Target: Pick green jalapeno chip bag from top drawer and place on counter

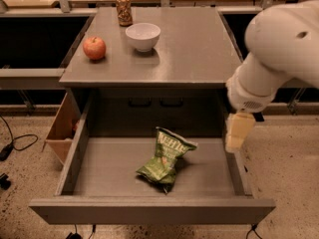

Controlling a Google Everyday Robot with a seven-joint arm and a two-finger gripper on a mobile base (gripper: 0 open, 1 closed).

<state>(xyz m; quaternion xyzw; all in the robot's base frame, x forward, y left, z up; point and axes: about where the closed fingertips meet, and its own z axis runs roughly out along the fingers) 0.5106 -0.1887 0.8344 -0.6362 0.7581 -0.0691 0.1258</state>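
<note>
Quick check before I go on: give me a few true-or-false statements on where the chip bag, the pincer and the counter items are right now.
1. The green jalapeno chip bag lies on the floor of the open top drawer. True.
2. The pincer is holding the bag. False: it hangs by the drawer's right wall, apart from the bag.
3. The apple sits inside the white bowl. False: it rests on the counter, left of the bowl.
4. A can stands upright near the counter's back edge. True.
</note>
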